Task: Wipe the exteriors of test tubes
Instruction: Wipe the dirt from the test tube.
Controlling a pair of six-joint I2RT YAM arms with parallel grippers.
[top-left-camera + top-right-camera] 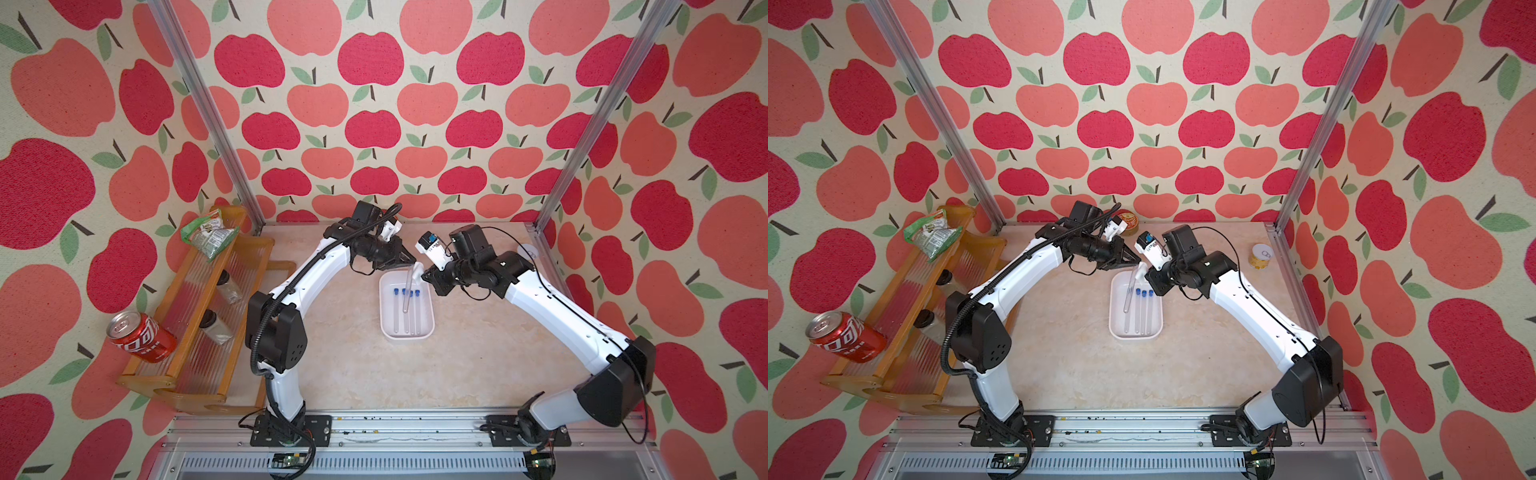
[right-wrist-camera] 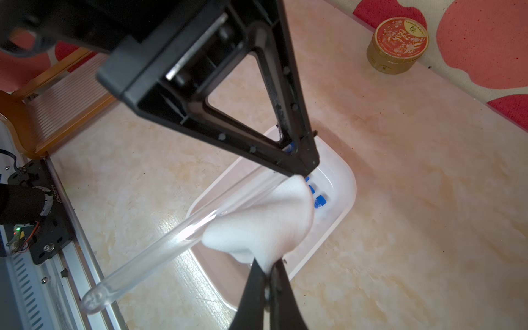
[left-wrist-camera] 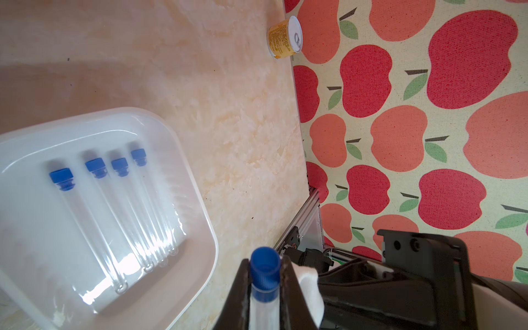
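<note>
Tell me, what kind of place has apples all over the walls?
Probably a robot practice booth, not a real lab: apple-print walls hung on a bare metal frame, two robot arms bolted to a rail, and a white tray of test tubes.

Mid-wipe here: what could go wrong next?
1. The left gripper pinches the test tube only at its blue-capped end, so pressure from the white cloth in the right gripper could lever it loose.
2. A dropped tube would likely hit the four tubes in the white tray.
</note>
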